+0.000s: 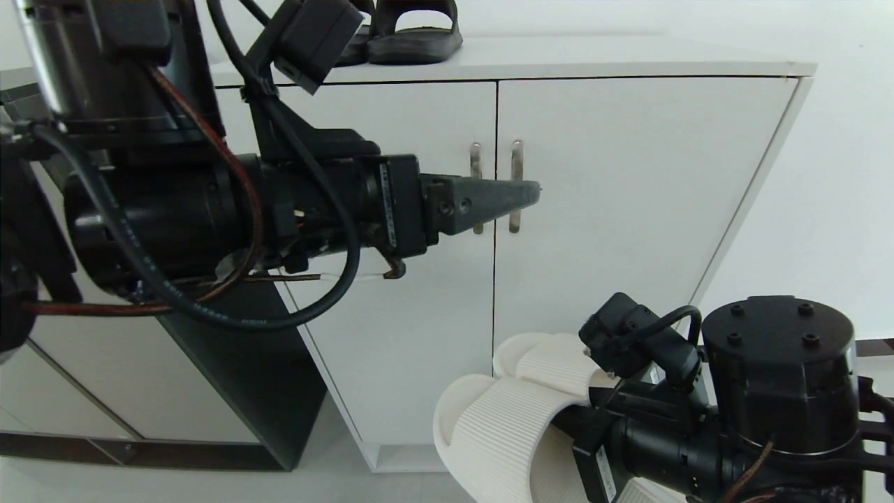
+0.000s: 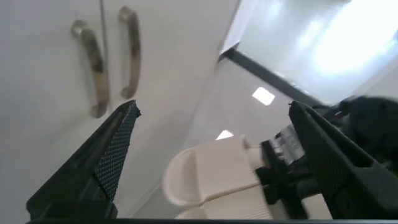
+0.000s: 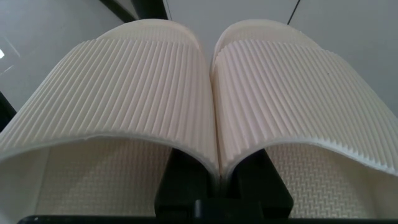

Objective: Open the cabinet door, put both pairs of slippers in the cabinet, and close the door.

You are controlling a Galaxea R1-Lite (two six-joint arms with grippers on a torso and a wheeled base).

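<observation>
The white cabinet with two flat doors (image 1: 628, 209) is shut, so the door-opening step is judged to be in hand. The left gripper (image 2: 214, 109) is held up in front of the two thin metal handles (image 1: 515, 185). Its two dark fingers are spread wide apart, with nothing between them. The handles are seen beside one finger, not between the two.

To do this well, one handle should first be brought between the fingers. Then it should be pinched firmly and pulled in a soft curve, so the door swings out.

The pair of white ribbed foam slippers (image 1: 503, 412) is squeezed by the right gripper (image 3: 221, 186), low down near the right door. It should be kept out of the door's way. The pair of black slippers (image 1: 412, 31) is set on top of the cabinet.
</observation>
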